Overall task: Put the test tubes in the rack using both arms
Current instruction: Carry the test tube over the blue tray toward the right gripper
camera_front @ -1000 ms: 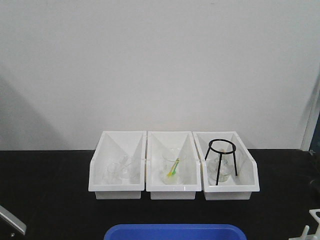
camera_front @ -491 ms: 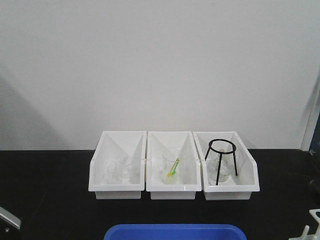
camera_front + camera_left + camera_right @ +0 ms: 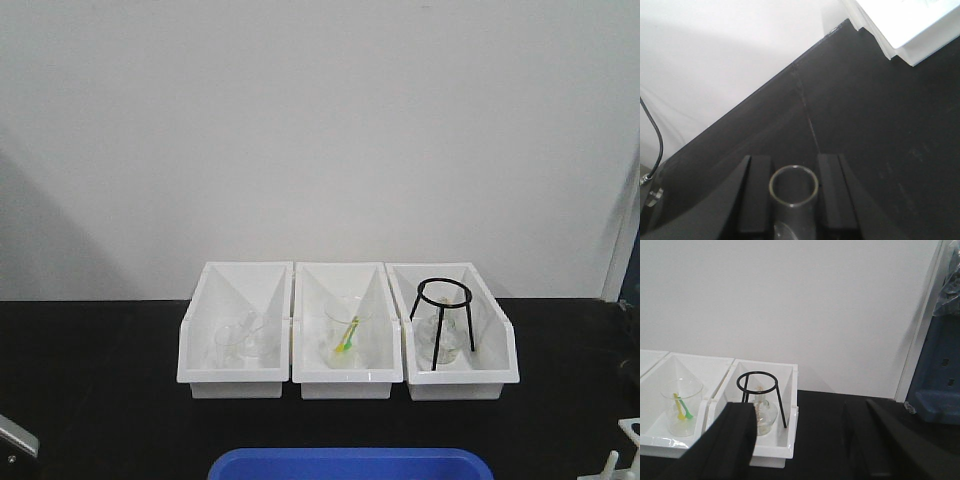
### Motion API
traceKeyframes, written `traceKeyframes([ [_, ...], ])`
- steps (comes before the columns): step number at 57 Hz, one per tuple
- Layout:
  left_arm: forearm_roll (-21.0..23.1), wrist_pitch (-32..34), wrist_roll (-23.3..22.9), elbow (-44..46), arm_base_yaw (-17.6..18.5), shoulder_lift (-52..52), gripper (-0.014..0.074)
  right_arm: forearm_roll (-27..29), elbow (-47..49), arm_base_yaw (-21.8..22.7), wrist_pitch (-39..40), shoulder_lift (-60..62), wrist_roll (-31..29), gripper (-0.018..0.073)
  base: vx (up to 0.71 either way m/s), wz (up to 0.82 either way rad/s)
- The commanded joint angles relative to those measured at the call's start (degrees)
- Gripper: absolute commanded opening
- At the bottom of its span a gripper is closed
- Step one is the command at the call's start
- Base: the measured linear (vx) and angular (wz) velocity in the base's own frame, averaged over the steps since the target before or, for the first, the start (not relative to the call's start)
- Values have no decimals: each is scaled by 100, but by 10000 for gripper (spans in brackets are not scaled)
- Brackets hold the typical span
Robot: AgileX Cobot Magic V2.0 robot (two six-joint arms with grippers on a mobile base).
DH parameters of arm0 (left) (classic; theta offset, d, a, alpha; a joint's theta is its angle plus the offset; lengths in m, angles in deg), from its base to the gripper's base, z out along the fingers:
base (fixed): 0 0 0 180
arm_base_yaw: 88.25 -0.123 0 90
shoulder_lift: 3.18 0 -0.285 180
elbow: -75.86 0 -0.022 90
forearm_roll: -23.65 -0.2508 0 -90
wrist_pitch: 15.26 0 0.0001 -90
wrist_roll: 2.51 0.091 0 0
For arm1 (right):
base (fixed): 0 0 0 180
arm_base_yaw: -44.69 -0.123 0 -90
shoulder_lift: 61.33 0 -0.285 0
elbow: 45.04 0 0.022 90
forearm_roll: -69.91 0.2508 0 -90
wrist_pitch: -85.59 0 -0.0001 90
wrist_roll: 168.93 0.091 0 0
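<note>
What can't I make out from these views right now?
Front view: rack is only white corners, cut by the frame edge.
Left wrist view: test tube shows end-on; its rim hides its length.
Front view: left bin's glassware is clear on white, too faint to identify.

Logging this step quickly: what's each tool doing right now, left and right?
Left tool: closed on a slim clear glass test tube.
Right tool: open, holding nothing.
</note>
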Motion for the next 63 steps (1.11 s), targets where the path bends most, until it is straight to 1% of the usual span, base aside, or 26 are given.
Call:
traceKeyframes([
  [1,-24,593,-35,117,-13,-139,-22,-27,182,24,410,40,-23,433,0,0],
  [6,-35,773,-35,128,-13,-161,-22,-27,182,24,410,40,-23,433,0,0],
  [15,-35,731,-35,135,-1,-347,-22,-27,182,24,410,40,-23,433,0,0],
  [25,-35,563,-35,135,-1,-739,-22,-27,182,24,410,40,-23,433,0,0],
  [35,-35,157,-45,135,4,-1305,-22,-27,182,24,399,40,-23,433,0,0],
  [38,-35,-52,-45,182,4,-1486,-22,-27,182,24,387,40,-23,433,0,0],
  [40,-18,-301,-45,246,4,-1606,-22,-27,182,24,370,40,-23,433,0,0],
  [44,-18,-908,-45,468,4,-1813,-22,-27,182,24,343,40,-23,433,0,0],
  [48,-18,-1652,-92,760,4,-1954,-22,-27,182,24,302,40,-23,433,0,0],
  [52,-18,-2383,-318,1157,4,-2045,-22,-27,182,24,236,40,-23,433,0,0],
  [57,-23,-3105,-613,1651,4,-2077,-22,-27,182,-13,204,40,6,433,0,0],
  [63,-23,-3611,-884,2147,4,-2073,-22,-45,182,-327,191,40,-7,433,0,0],
])
